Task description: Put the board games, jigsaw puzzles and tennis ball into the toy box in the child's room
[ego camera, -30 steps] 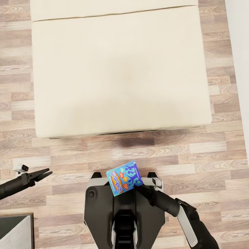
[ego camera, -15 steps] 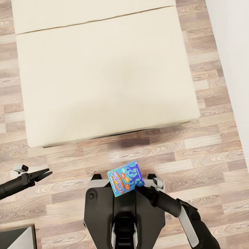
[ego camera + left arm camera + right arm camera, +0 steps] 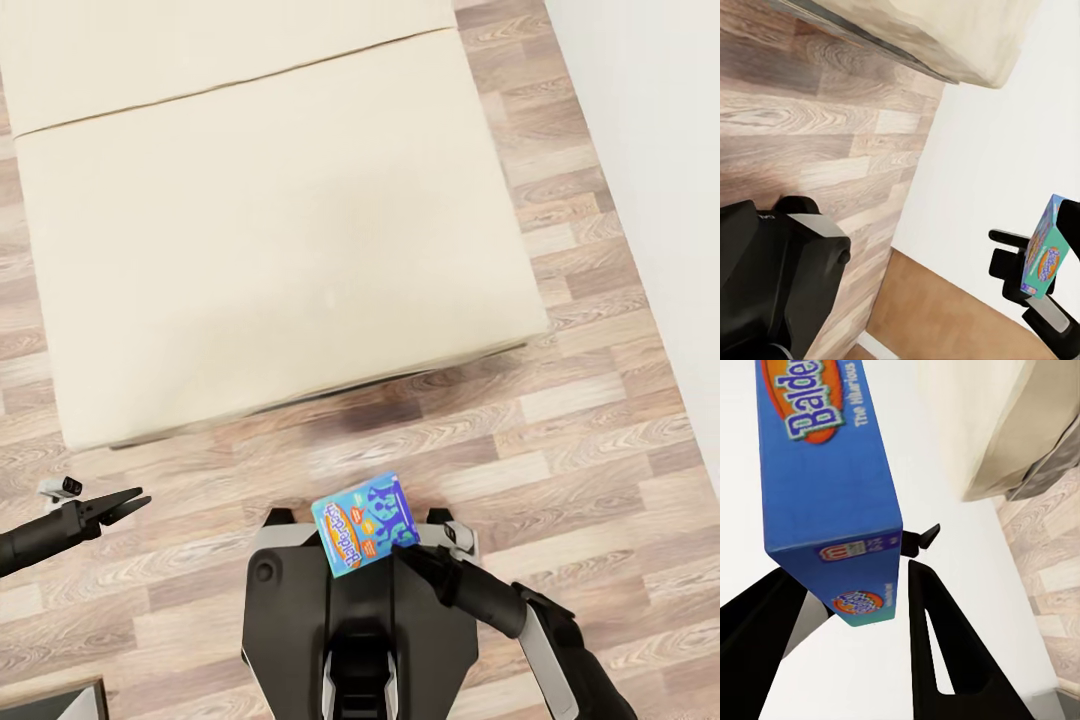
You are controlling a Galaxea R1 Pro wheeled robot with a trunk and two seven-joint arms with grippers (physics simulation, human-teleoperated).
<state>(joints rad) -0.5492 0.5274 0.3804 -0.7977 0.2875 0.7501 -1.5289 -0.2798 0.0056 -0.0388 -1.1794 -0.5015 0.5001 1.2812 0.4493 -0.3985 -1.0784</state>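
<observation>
A blue board game (image 3: 363, 521) with orange lettering is held roughly flat above my own base, pinched at its lower corner by my right gripper (image 3: 404, 545). The right wrist view has the same board game (image 3: 825, 472) close up, with a dark finger (image 3: 945, 645) on each side of its lower edge. From the left wrist view the board game (image 3: 1044, 251) appears far off against the white wall. My left gripper (image 3: 128, 503) hovers over the floor at the left, fingers slightly apart and empty. The cream bed (image 3: 260, 220) lies ahead with a bare top.
Wood plank floor (image 3: 520, 440) runs between my base (image 3: 360, 620) and the bed. A white wall (image 3: 650, 150) stands at the right. A dark grey corner (image 3: 50, 700) pokes in at the lower left.
The whole view has swung, so the bed now sits further left and more wall appears at the right. Both arms and the held board game keep their places relative to my base.
</observation>
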